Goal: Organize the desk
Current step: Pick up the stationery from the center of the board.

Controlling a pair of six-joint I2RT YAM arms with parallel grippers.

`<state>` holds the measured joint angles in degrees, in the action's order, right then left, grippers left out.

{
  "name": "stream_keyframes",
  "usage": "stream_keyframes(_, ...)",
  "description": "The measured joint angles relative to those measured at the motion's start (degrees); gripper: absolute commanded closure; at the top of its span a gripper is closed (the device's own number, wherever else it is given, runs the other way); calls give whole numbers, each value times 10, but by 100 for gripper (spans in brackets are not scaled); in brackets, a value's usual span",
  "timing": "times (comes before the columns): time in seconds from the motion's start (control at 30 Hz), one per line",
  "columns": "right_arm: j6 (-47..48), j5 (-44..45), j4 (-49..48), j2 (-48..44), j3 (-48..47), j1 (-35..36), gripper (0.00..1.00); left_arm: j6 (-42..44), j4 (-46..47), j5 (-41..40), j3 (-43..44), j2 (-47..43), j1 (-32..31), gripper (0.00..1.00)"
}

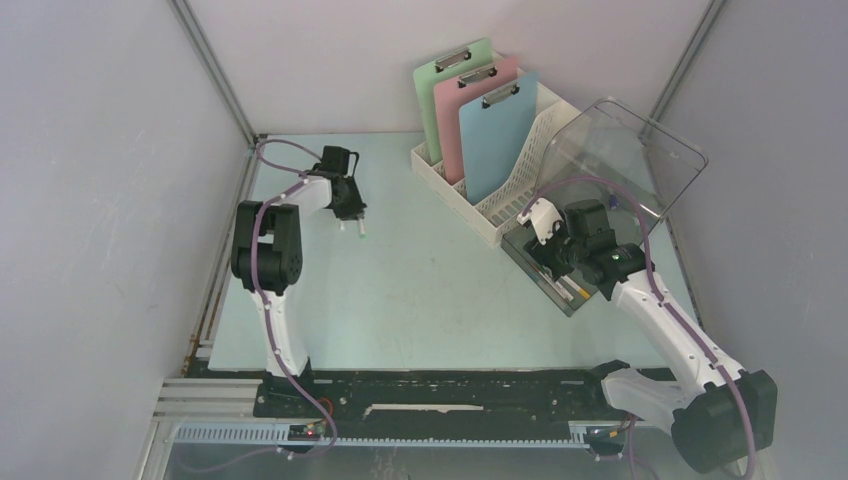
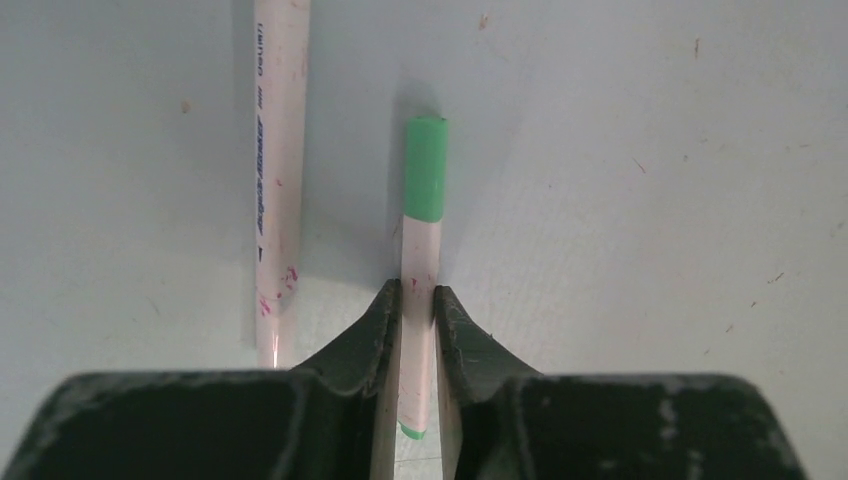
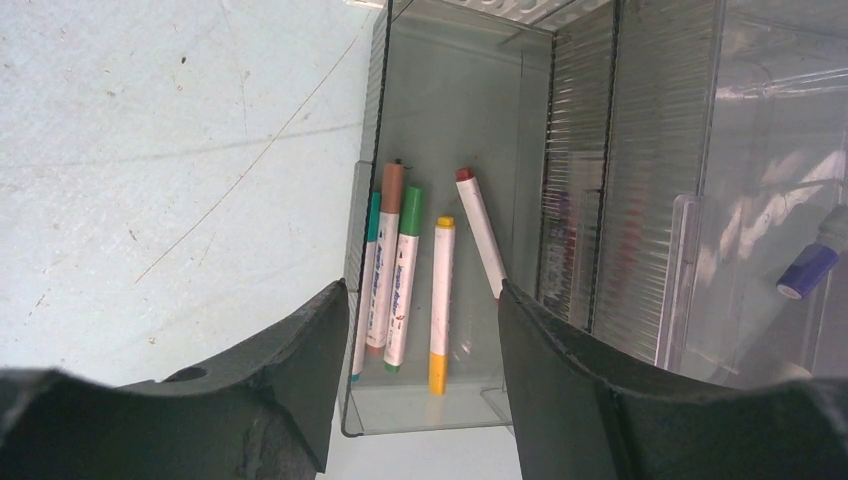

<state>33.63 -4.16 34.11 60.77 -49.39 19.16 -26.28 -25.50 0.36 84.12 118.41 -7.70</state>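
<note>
The pale mint-blue desk (image 1: 430,300) fills the top view. My left gripper (image 1: 352,218) is at the desk's far left, shut on a white marker with a green cap (image 2: 422,190); I cannot tell whether the marker touches the desk. A second white marker (image 2: 277,170) lies on the desk just left of it. My right gripper (image 1: 553,255) is open and empty above the near end of a clear plastic box (image 1: 560,285). In the right wrist view the open gripper (image 3: 422,305) frames several capped markers (image 3: 441,290) lying in that box (image 3: 450,100).
A white rack (image 1: 480,210) at the back holds a green (image 1: 440,85), a pink (image 1: 482,95) and a blue clipboard (image 1: 500,140). The box's clear lid (image 1: 630,150) stands open at the right. A blue-capped marker (image 3: 805,270) shows through the lid.
</note>
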Motion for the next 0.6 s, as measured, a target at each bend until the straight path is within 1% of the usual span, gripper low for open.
stream_keyframes(0.23,0,-9,1,-1,0,1,35,16,4,9,-5,-1,-9,80)
stream_keyframes(0.3,0,-12,3,-2,0,1,35,23,4,4,-7,-2,-15,78)
stream_keyframes(0.4,0,-15,5,-3,0,1,35,30,-1,-5,-7,-2,-29,73)
stream_keyframes(0.47,0,-17,5,-3,0,1,35,36,-8,-18,-7,-3,-42,71)
stream_keyframes(0.53,0,-20,6,-4,0,1,35,42,-13,-30,-7,-4,-56,72)
stream_keyframes(0.6,0,-22,7,-5,0,2,35,46,-19,-40,-7,-5,-68,77)
